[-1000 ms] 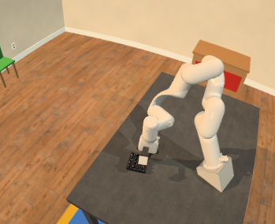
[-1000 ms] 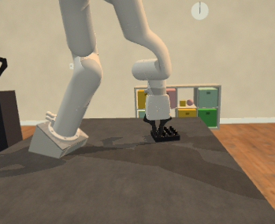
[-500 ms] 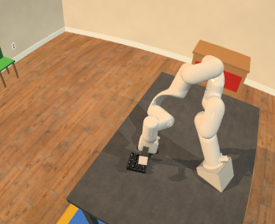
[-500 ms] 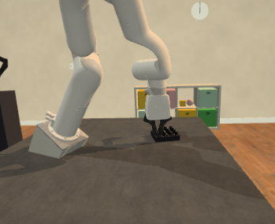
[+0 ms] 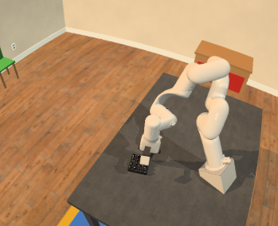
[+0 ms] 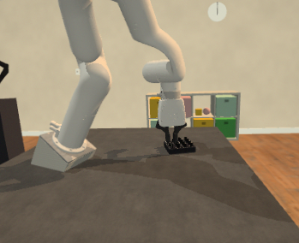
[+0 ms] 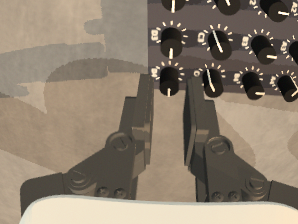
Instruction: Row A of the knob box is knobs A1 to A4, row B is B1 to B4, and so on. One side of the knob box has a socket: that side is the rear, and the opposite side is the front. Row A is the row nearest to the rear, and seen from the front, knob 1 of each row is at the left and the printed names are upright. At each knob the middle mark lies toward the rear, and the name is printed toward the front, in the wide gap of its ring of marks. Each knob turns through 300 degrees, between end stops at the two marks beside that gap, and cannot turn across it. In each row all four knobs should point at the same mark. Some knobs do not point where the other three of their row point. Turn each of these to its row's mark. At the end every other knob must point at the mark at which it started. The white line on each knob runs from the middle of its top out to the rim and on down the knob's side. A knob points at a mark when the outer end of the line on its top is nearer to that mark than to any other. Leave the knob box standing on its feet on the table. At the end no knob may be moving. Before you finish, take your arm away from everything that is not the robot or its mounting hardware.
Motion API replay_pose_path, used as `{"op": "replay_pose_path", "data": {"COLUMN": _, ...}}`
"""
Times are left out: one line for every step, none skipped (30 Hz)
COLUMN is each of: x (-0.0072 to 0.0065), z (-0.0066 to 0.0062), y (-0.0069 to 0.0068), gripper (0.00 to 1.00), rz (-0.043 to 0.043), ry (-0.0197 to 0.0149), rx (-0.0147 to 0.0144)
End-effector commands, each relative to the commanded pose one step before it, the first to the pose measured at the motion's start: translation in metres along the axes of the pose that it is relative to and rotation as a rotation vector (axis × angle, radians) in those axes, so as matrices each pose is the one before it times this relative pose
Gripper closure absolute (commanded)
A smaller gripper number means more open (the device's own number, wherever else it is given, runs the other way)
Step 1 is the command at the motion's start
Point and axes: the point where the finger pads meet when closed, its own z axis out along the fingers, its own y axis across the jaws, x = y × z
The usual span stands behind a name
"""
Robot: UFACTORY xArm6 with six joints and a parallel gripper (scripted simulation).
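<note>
Dark angular gripper [image 7: 169,106] parted, empty, straddling round ridged knob [image 7: 169,79].

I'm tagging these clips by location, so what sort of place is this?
Probably a home-like room: wooden floor, a green chair by the wall, a cubby shelf with colored bins, and a wall clock.
</note>
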Motion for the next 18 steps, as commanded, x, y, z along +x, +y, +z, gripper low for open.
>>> {"op": "replay_pose_path", "data": {"x": -0.00007, "z": -0.01283, "y": 0.00108, "gripper": 0.81, "rz": 0.00074, "ry": 0.00068, "rx": -0.00234}}
{"op": "replay_pose_path", "data": {"x": 0.0, "z": -0.00232, "y": 0.00002, "gripper": 0.81, "rz": 0.00002, "ry": -0.00001, "rx": -0.00002}}
{"op": "replay_pose_path", "data": {"x": 0.0, "z": -0.00204, "y": 0.0, "gripper": 0.81, "rz": 0.00001, "ry": 0.00003, "rx": 0.00001}}
{"op": "replay_pose_path", "data": {"x": 0.0, "z": -0.00172, "y": 0.0, "gripper": 0.81, "rz": 0.00001, "ry": 0.00001, "rx": 0.0}}
{"op": "replay_pose_path", "data": {"x": 0.0, "z": -0.00137, "y": 0.00001, "gripper": 0.81, "rz": 0.00001, "ry": -0.00001, "rx": -0.00002}}
{"op": "replay_pose_path", "data": {"x": 0.0, "z": -0.00102, "y": 0.0, "gripper": 0.81, "rz": 0.0, "ry": 0.00002, "rx": 0.00001}}
{"op": "replay_pose_path", "data": {"x": 0.0, "z": -0.00068, "y": -0.00001, "gripper": 0.81, "rz": 0.0, "ry": 0.00003, "rx": 0.00001}}
{"op": "replay_pose_path", "data": {"x": 0.0, "z": -0.00039, "y": -0.00001, "gripper": 0.81, "rz": 0.0, "ry": 0.00002, "rx": 0.00001}}
{"op": "replay_pose_path", "data": {"x": 0.0, "z": 0.0, "y": 0.0, "gripper": 0.81, "rz": 0.0, "ry": 0.0, "rx": 0.0}}
{"op": "replay_pose_path", "data": {"x": 0.0, "z": 0.0, "y": 0.0, "gripper": 0.81, "rz": 0.0, "ry": 0.0, "rx": 0.0}}
{"op": "replay_pose_path", "data": {"x": 0.0, "z": -0.00016, "y": 0.0, "gripper": 0.81, "rz": 0.0, "ry": 0.00001, "rx": 0.0}}
{"op": "replay_pose_path", "data": {"x": 0.0, "z": -0.00002, "y": 0.0, "gripper": 0.81, "rz": 0.0, "ry": 0.0, "rx": 0.0}}
{"op": "replay_pose_path", "data": {"x": 0.0, "z": 0.0, "y": 0.0, "gripper": 0.81, "rz": 0.0, "ry": 0.0, "rx": 0.0}}
{"op": "replay_pose_path", "data": {"x": 0.0, "z": 0.0, "y": 0.0, "gripper": 0.81, "rz": 0.0, "ry": 0.0, "rx": 0.0}}
{"op": "replay_pose_path", "data": {"x": 0.0, "z": 0.0, "y": 0.0, "gripper": 0.81, "rz": 0.0, "ry": 0.0, "rx": 0.0}}
{"op": "replay_pose_path", "data": {"x": 0.0, "z": 0.0, "y": 0.0, "gripper": 0.81, "rz": 0.0, "ry": 0.0, "rx": 0.0}}
{"op": "replay_pose_path", "data": {"x": 0.0, "z": 0.0, "y": 0.0, "gripper": 0.81, "rz": 0.0, "ry": 0.0, "rx": 0.0}}
{"op": "replay_pose_path", "data": {"x": 0.0, "z": 0.0, "y": 0.0, "gripper": 0.81, "rz": 0.0, "ry": 0.0, "rx": 0.0}}
